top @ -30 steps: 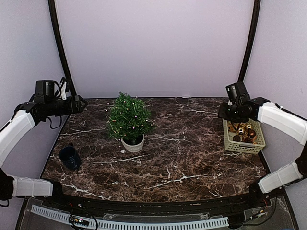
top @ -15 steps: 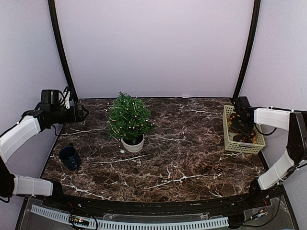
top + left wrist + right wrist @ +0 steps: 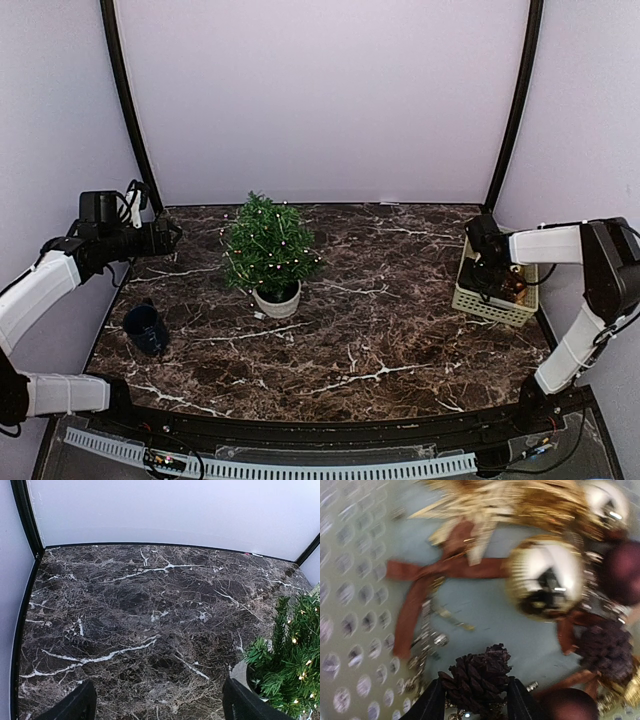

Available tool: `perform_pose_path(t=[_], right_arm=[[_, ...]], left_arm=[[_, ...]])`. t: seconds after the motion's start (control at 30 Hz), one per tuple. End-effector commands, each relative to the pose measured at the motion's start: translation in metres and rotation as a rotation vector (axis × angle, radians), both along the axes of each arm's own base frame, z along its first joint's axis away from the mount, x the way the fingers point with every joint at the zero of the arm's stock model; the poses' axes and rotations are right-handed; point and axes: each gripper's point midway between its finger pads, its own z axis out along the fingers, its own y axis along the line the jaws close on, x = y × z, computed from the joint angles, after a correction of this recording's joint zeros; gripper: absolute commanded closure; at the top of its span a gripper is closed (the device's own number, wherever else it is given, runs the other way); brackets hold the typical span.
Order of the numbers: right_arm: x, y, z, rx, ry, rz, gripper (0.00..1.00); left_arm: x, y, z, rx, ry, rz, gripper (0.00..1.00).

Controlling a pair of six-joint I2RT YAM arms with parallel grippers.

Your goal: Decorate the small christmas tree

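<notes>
The small christmas tree (image 3: 268, 245), dark green with tiny lights, stands in a white pot (image 3: 277, 300) left of the table's middle; its branches (image 3: 292, 655) show at the right of the left wrist view. My left gripper (image 3: 170, 235) hovers open over bare marble left of the tree, with nothing between its fingers (image 3: 75, 707). My right gripper (image 3: 487, 280) reaches down into the beige basket (image 3: 490, 305). There its jaws (image 3: 476, 700) press both sides of a dark brown pine cone (image 3: 477, 677).
Inside the basket lie a gold bauble (image 3: 547, 577), a brown ribbon (image 3: 420, 580), a dark red bauble (image 3: 625, 570) and a second pine cone (image 3: 605, 652). A dark blue mug (image 3: 146, 328) stands near the table's left edge.
My right gripper dropped into the basket and its jaws narrowed around the pine cone. The basket shifted slightly to the left. The left arm barely moved.
</notes>
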Motion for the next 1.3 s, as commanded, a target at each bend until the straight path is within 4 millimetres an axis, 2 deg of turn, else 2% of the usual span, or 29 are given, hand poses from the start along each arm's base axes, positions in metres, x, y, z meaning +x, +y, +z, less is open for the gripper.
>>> perform_pose_path(t=[0.0,0.27,0.37,0.43,0.57,0.67,0.77,0.83,0.97,1.13,1.27], right_arm=[[-0.018,0.078,-0.011,0.191,0.056,0.184,0.57],[-0.023,0.201,0.005,0.316,0.026,0.373,0.57],[-0.018,0.233,0.019,0.339,-0.008,0.422,0.57],[-0.014,0.242,0.032,0.334,-0.037,0.437,0.57],[-0.006,0.232,0.067,0.281,-0.114,0.433,0.55],[-0.005,0.213,0.092,0.214,-0.154,0.432,0.5],[-0.004,0.186,0.102,0.159,-0.165,0.416,0.45],[0.001,0.162,0.101,0.136,-0.162,0.394,0.44],[0.01,0.139,0.087,0.107,-0.128,0.442,0.45],[0.019,0.128,0.059,0.001,-0.038,0.509,0.51],[0.024,0.134,0.045,-0.015,-0.013,0.57,0.56]], left_arm=[[-0.001,0.005,0.01,0.022,-0.05,0.008,0.1],[0.0,0.001,0.008,-0.006,-0.046,0.002,0.1],[0.0,0.0,0.005,-0.016,-0.041,0.0,0.1],[0.0,0.0,0.005,-0.015,-0.039,0.001,0.1],[-0.001,0.001,0.005,-0.015,-0.039,0.003,0.1],[0.0,0.002,0.005,-0.01,-0.043,0.011,0.1],[0.0,0.003,0.006,-0.008,-0.047,0.013,0.1],[0.0,0.003,0.007,-0.008,-0.048,0.014,0.1],[0.001,0.004,0.006,-0.001,-0.049,0.021,0.1],[0.001,0.005,0.005,0.0,-0.044,0.023,0.1],[0.001,0.004,0.005,-0.005,-0.047,0.019,0.1]])
